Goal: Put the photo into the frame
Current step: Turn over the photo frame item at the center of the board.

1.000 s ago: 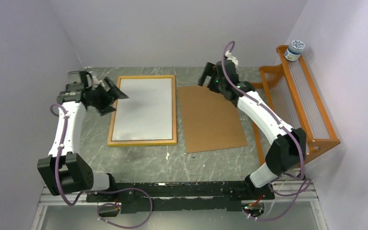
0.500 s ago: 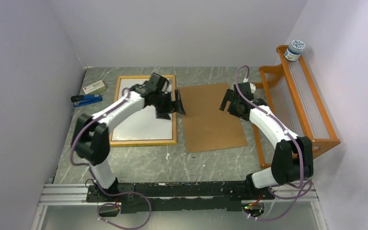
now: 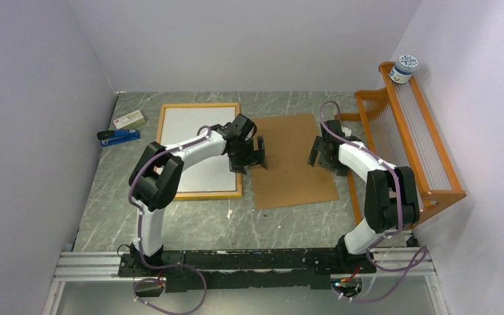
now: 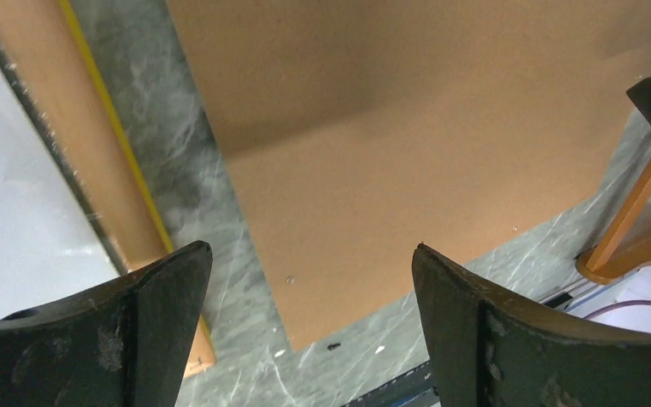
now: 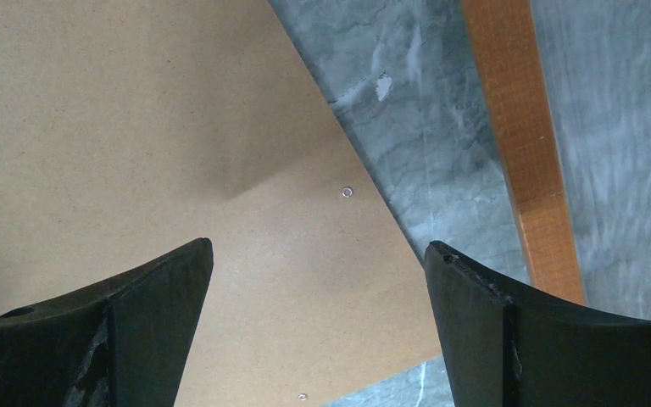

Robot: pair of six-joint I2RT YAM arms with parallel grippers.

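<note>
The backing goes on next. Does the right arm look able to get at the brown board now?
Probably yes: the right gripper hangs open over the right edge of the brown board, nothing lies there, and the orange rack stands apart beside it.

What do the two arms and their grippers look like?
The left arm and right arm have white links and black joints, each trailing a purple cable. The left gripper and right gripper have broad, black, scuffed fingers.

White arms, black joints, purple cables.
</note>
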